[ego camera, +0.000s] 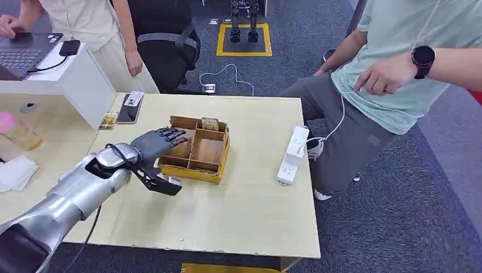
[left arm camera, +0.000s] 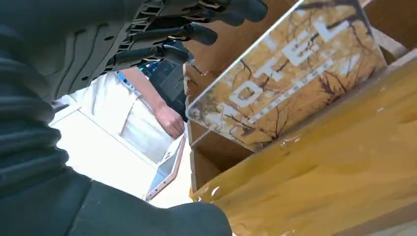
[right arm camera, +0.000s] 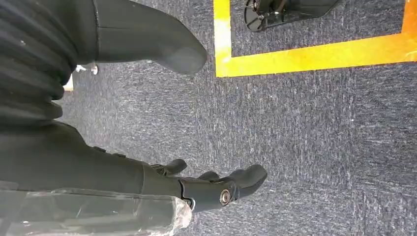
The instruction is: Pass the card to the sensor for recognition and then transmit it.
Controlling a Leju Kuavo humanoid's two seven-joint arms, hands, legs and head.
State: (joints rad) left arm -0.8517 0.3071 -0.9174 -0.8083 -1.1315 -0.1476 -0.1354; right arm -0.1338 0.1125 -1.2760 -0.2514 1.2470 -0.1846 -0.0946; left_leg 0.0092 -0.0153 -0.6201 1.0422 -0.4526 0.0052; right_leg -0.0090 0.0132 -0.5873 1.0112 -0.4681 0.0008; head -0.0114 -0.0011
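Note:
A wooden divider box [ego camera: 196, 169] stands mid-table. A yellow-brown card [ego camera: 210, 123] stands upright in its far compartment. My left hand [ego camera: 154, 145] reaches over the box's left end, fingers [ego camera: 172, 135] spread above the left compartment and thumb outside the front wall, holding nothing. In the left wrist view a yellow card printed "HOTEL" [left arm camera: 290, 69] leans inside the box [left arm camera: 319, 172], just beyond my fingers [left arm camera: 196, 34], which do not touch it. A dark flat sensor device [ego camera: 130, 108] lies at the table's far left, with another card [ego camera: 108, 120] beside it. My right hand [right arm camera: 211, 187] hangs over the carpet, fingers apart.
A white power strip [ego camera: 293, 154] with a cable lies near the table's right edge. One person [ego camera: 398, 74] sits close at the right, another [ego camera: 96, 28] stands at the back left. A white partition [ego camera: 85, 79] borders the table on the left.

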